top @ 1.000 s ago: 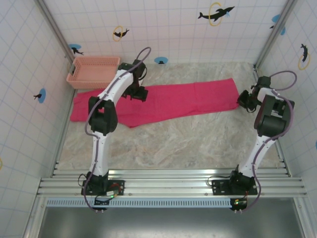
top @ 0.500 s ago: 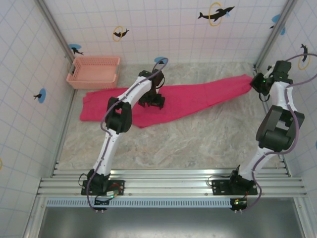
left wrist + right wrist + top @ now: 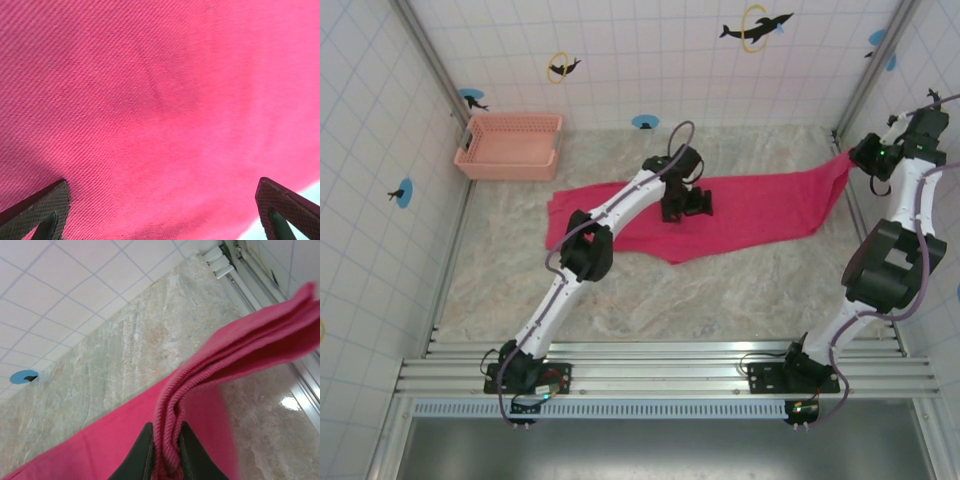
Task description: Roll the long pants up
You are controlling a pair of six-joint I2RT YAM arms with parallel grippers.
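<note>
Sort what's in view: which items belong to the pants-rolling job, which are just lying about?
In the job: long pants; right pincer, shut on their end; left pincer, open over their middle.
Lying about: pink basket at the far left corner; dolphin stickers.

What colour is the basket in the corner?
The basket is pale salmon pink, with a plain lattice pattern. The top view shows it best.
</note>
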